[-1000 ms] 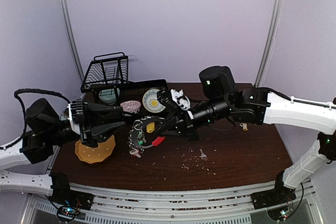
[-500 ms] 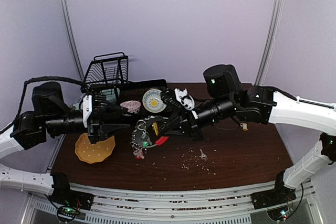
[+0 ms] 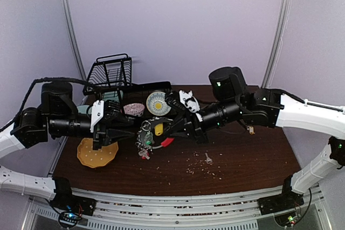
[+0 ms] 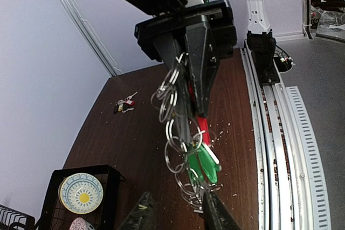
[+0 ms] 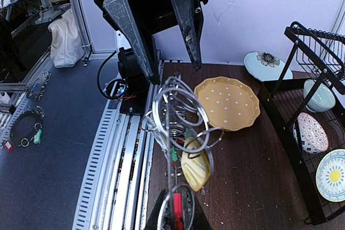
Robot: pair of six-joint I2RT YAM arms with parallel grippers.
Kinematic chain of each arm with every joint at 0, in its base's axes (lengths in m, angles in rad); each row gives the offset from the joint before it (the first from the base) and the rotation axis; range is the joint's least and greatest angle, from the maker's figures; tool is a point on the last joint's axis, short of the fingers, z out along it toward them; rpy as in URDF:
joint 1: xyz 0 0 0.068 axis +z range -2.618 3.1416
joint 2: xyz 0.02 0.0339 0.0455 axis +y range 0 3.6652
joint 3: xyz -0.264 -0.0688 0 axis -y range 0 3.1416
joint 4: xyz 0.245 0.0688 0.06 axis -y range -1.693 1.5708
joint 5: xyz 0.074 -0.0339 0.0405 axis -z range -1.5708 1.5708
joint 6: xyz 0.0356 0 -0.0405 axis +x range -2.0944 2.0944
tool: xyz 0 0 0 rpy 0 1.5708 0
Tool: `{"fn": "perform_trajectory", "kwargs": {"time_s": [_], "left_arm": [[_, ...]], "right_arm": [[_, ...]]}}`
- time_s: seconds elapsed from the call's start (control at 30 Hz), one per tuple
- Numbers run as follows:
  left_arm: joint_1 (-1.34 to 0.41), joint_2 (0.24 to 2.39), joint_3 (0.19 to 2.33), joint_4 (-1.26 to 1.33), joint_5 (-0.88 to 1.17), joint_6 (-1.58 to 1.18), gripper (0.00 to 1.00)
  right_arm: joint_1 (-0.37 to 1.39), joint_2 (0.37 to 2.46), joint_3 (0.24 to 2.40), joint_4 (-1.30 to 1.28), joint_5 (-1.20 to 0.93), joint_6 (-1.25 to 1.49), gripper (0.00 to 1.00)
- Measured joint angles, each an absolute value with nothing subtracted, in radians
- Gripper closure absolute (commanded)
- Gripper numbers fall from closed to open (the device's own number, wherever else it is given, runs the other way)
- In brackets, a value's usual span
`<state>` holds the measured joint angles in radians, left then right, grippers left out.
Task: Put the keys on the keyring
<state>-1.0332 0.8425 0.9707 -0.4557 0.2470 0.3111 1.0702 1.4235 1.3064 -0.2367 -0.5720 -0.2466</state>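
We are seeing the right tool clamping shut on the keyring, a tangle of thin shiny wire rings with a thick red clip; the bunch is hanging above the dark wood-grain bench, its long axis drooping toward the left tool, whose tapered black fingers are standing narrowly apart at its lower end; a flat green tag and a rounded yellow tag are dangling among the rings; small loose keys are lying well apart.

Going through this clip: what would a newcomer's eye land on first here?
The two arms meeting nose to nose over mid-table: the right gripper pinches the keyring, a tangle of silver rings with green, yellow and red bits, while the left gripper stands open, close to it. Next, the yellow dotted plate at the left of the table.
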Motion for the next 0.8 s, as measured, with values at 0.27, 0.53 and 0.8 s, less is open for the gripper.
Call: {"fn": "perform_trajectory", "kwargs": {"time_s": [0.27, 0.53, 0.8], "left_arm": [[-1.034, 0.892, 1.015, -0.458, 0.249, 0.308, 0.66], [-1.036, 0.928, 1.016, -0.459, 0.256, 0.313, 0.66], [-1.036, 0.923, 1.013, -0.458, 0.242, 0.332, 0.67]], "right_arm": [[1.07, 1.423, 1.306, -0.238, -0.563, -0.247, 1.0], [1.07, 1.423, 1.306, -0.238, -0.561, -0.247, 1.0], [1.07, 1.423, 1.306, -0.238, -0.561, -0.247, 1.0]]}}
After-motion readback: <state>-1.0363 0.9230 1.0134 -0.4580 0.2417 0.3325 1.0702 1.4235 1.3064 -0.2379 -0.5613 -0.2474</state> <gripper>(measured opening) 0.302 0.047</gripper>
